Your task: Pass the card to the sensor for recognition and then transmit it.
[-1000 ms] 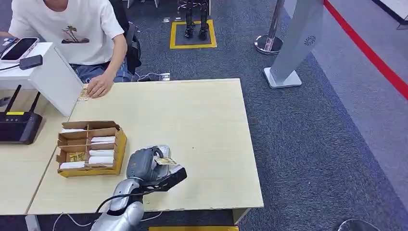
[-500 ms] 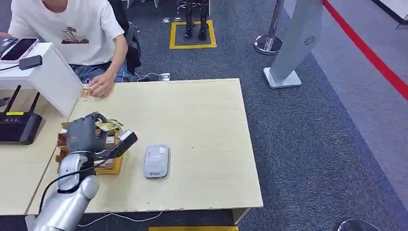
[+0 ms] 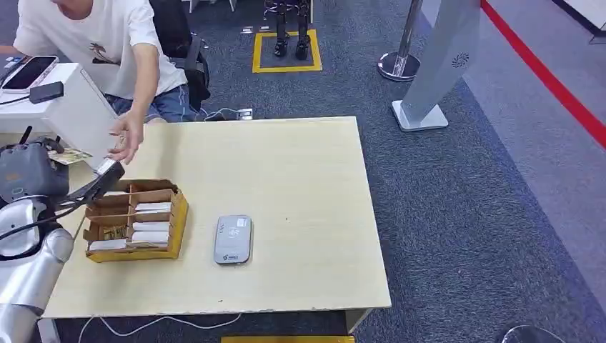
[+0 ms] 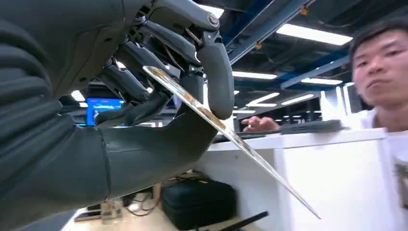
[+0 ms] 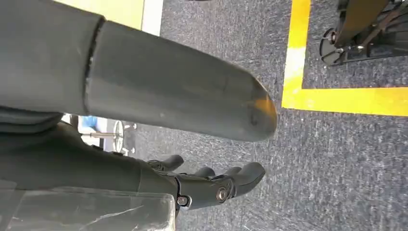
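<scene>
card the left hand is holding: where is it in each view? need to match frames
Head view: the card is at the far left, pinched in the left hand, beyond the cardboard box.
Left wrist view: the card is seen edge-on, running diagonally from the left hand.
Right wrist view: not in it.
Shared landmark: the person, seen in head and left wrist views.

One card (image 3: 70, 155), one sensor (image 3: 233, 239)
</scene>
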`<move>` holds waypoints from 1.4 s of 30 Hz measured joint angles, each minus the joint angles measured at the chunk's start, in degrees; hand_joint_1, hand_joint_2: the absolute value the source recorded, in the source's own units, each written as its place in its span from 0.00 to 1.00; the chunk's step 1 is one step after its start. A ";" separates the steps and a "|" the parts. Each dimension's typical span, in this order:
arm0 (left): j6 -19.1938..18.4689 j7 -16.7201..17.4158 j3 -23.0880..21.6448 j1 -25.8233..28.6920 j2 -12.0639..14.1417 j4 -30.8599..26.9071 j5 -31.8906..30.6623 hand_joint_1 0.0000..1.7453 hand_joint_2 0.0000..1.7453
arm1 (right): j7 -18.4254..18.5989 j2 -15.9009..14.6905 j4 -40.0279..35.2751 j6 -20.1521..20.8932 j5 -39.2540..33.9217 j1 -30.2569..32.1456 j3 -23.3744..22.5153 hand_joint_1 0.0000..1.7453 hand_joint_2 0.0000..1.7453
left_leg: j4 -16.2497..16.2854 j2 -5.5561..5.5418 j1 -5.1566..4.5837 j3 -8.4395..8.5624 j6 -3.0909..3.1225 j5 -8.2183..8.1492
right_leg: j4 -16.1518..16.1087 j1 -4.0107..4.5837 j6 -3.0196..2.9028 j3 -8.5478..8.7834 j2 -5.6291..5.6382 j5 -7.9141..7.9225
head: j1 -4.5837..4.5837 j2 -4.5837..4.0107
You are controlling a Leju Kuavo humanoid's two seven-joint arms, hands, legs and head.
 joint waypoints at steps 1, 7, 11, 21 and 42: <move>0.13 0.00 0.11 -0.37 0.22 0.87 -0.13 1.00 1.00 | -0.02 0.00 0.00 -0.02 0.00 -0.07 0.11 0.00 0.00 | 0.00 0.00 0.00 -0.01 0.00 0.00 | 0.01 0.00 0.00 0.00 0.00 0.00 | 0.00 -0.02; -0.04 0.15 1.03 -1.59 0.54 4.23 -0.07 1.00 1.00 | -0.11 0.00 0.00 -0.02 -0.59 -0.27 0.15 0.00 0.00 | 0.00 -0.02 -0.03 -0.01 0.00 0.00 | -0.01 0.00 0.00 -0.01 -0.02 0.00 | 0.02 0.00; -0.46 -0.22 1.05 -1.94 0.22 4.99 0.33 1.00 1.00 | -0.20 0.02 0.00 0.02 -1.09 -0.37 0.15 0.00 0.00 | 0.00 0.00 -0.03 -0.01 0.00 -0.01 | -0.01 -0.01 0.00 -0.01 0.00 0.00 | 0.00 -0.02; -3.67 -1.88 1.05 -2.14 -1.07 5.19 4.47 0.31 1.00 | -0.35 0.02 0.00 0.02 -2.01 -0.38 0.15 0.00 0.00 | 0.00 0.03 -0.02 -0.01 0.00 -0.01 | -0.01 -0.01 -0.01 -0.04 0.01 0.01 | 0.00 0.00; -9.26 -6.36 1.95 3.06 -3.17 -8.05 21.30 0.00 1.00 | -1.57 0.02 0.00 -0.22 -4.39 1.02 0.15 0.00 0.00 | 0.00 0.01 -0.03 -0.03 0.01 -0.02 | -0.02 -0.01 -0.01 -0.04 0.01 0.01 | 0.00 0.00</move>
